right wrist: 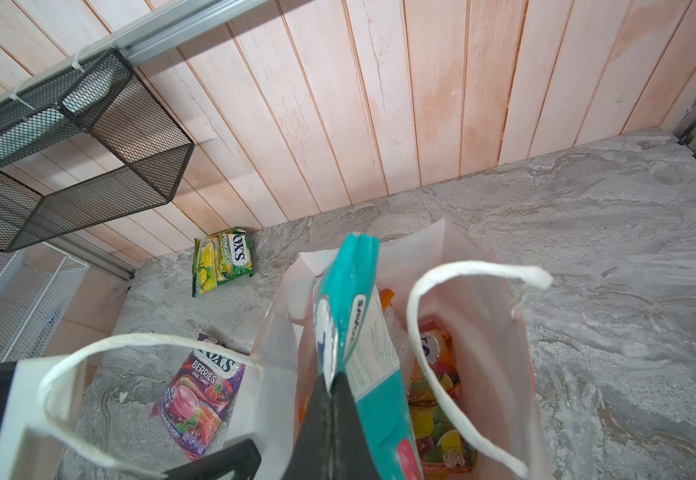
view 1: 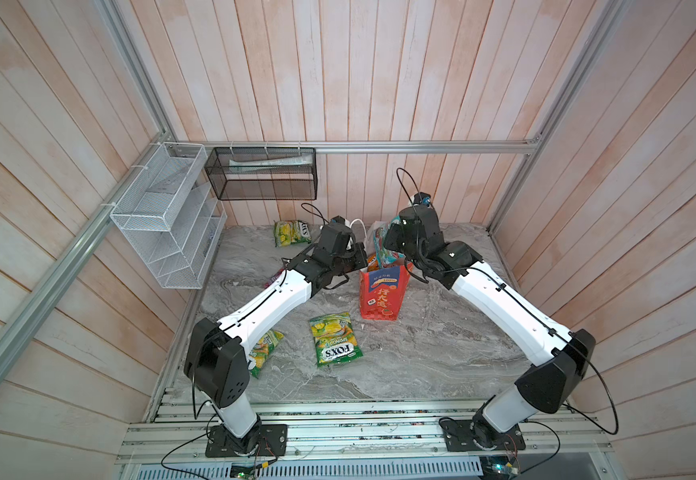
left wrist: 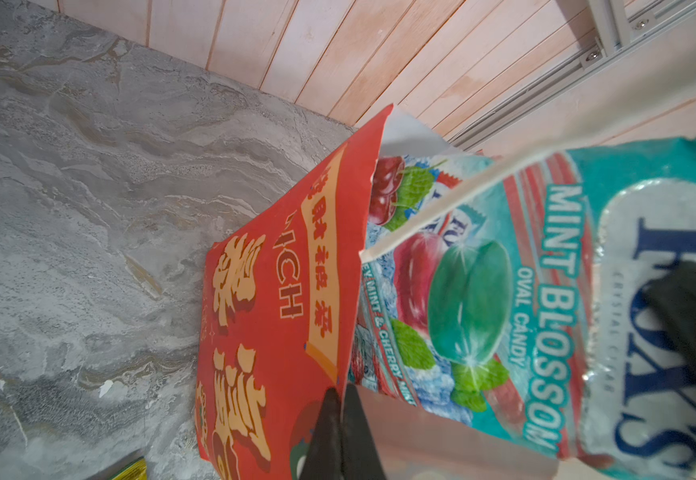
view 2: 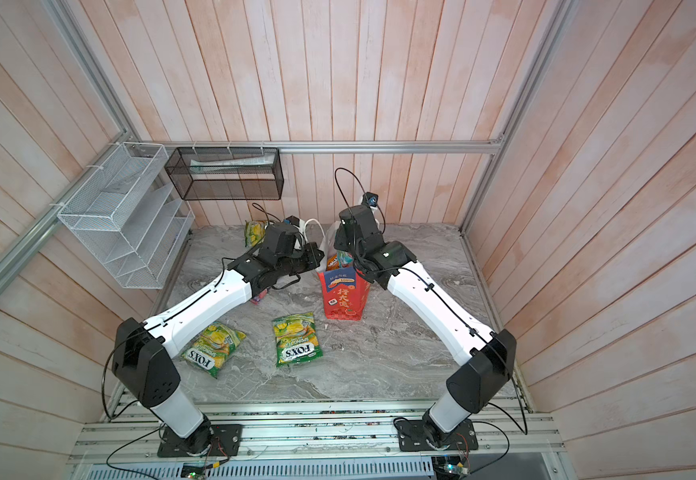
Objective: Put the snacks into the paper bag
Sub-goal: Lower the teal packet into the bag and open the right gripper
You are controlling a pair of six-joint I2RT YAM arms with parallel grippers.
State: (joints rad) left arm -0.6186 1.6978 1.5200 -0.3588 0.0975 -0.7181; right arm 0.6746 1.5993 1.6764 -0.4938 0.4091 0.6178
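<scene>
In both top views the paper bag [view 1: 379,299] stands upright on the counter [view 1: 442,345], a green packet [view 1: 335,340] near it. Left wrist view: the left claw [left wrist: 340,403] pinches the bag's red rim — likely steadying its mouth. Right wrist view: the right claw [right wrist: 330,384] pinches a teal packet [right wrist: 359,266], half inside the bag; a cord handle [right wrist: 483,268] loops just beside this claw — a possible snag.

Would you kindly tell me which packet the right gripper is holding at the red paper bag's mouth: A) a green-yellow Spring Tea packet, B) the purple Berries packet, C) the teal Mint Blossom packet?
C: the right gripper is shut on the teal Mint Blossom packet at the mouth of the paper bag, while the purple Berries packet lies outside it.
</scene>
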